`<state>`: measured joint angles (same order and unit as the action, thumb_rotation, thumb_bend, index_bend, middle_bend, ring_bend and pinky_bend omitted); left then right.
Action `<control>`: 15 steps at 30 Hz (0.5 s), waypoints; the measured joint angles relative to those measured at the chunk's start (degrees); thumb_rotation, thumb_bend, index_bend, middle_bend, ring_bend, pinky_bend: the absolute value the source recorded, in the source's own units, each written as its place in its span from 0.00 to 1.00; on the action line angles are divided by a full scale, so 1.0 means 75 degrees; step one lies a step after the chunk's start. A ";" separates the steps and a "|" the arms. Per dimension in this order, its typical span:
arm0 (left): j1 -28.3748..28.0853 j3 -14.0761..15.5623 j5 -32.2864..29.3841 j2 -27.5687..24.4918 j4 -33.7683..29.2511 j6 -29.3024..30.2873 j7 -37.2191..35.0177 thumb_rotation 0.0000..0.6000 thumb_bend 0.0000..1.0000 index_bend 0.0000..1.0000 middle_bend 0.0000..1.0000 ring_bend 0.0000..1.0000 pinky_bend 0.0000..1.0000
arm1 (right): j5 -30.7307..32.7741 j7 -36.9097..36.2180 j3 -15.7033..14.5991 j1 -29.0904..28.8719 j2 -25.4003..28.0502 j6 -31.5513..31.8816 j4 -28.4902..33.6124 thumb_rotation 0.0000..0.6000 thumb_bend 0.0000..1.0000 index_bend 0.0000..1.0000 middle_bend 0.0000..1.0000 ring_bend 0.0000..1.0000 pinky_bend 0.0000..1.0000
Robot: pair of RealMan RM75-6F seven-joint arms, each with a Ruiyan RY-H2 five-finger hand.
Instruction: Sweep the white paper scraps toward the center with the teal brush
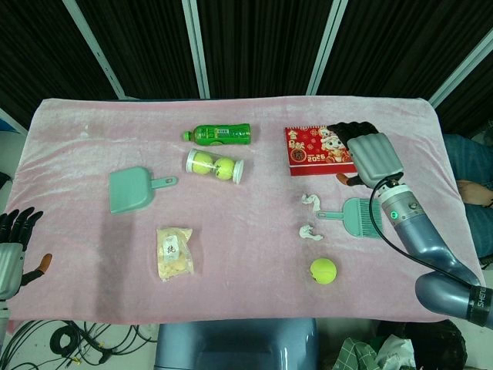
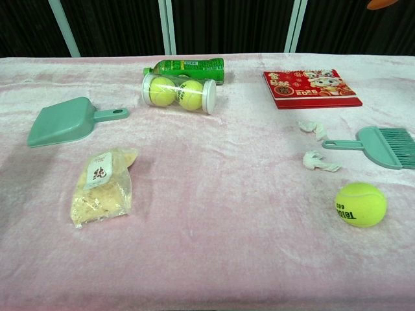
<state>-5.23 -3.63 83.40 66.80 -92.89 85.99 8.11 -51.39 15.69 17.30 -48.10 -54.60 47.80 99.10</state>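
Teal brush untouched, flat on the pink cloth toward the right side, handle pointing left at the gap between the two white paper scraps, bristles toward the right edge. Upper scrap just above the handle tip, lower scrap just below it; both right of centre, neither swept inward yet. Right hand above the brush, over the right edge of the red calendar, back of the palm up, fingers hidden beneath; holding nothing visible, though whether spread or curled cannot be told. Left hand at the far left edge of the table, dark fingers apart, empty, well away from everything. By this layout, nothing of the sweeping done: brush still to be grasped, then both scraps to be pushed leftward to the middle. Nearby: tennis ball below the scraps, likely in the path of a careless stroke; teal dustpan, ball tube, green bottle and snack bag off to the left.
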 measured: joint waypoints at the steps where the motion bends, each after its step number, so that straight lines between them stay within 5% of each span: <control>1: -0.0001 0.0001 -0.0002 -0.0004 -0.0005 -0.0004 -0.0002 1.00 0.31 0.11 0.08 0.01 0.05 | 0.0065 0.0012 -0.0031 0.0000 0.0001 -0.0012 0.0018 1.00 0.11 0.18 0.16 0.15 0.15; 15: 0.0003 0.0002 -0.0044 -0.0022 -0.0050 -0.0038 0.0016 1.00 0.31 0.11 0.08 0.01 0.05 | 0.1446 0.0510 -0.0829 -0.0093 -0.0562 -0.0217 0.0253 1.00 0.11 0.20 0.26 0.15 0.15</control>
<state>-5.20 -3.61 83.07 66.63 -93.26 85.70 8.22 -40.54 19.52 11.08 -48.80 -58.82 46.17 100.99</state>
